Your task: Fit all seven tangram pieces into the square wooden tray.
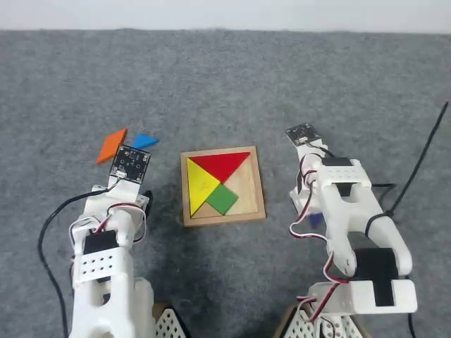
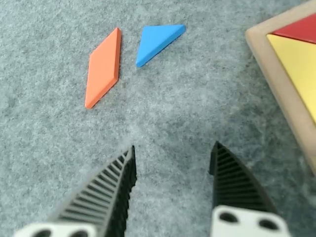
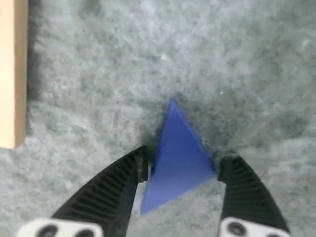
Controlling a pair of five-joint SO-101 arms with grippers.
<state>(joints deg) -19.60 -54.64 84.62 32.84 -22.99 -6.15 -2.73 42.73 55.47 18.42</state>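
Observation:
The square wooden tray (image 1: pixel 223 220) sits mid-table and holds a red triangle (image 1: pixel 221 165), a yellow triangle (image 1: pixel 199 184) and a green square (image 1: pixel 223 199). An orange parallelogram (image 1: pixel 111 145) and a light blue triangle (image 1: pixel 144 141) lie on the mat to its left. My left gripper (image 2: pixel 174 150) hovers open short of these two pieces (image 2: pixel 103 67) (image 2: pixel 158 42), with nothing in it. A dark blue triangle (image 3: pixel 177 158) lies flat on the mat right of the tray. My right gripper (image 3: pixel 183 159) is open, its fingers close on either side of the triangle.
Grey felt covers the whole table. The tray's rim (image 2: pixel 276 84) shows beside the left gripper, and its edge (image 3: pixel 12 74) lies off to one side of the right gripper. The right arm (image 1: pixel 345 204) hides most of the dark blue triangle (image 1: pixel 316 219) from above.

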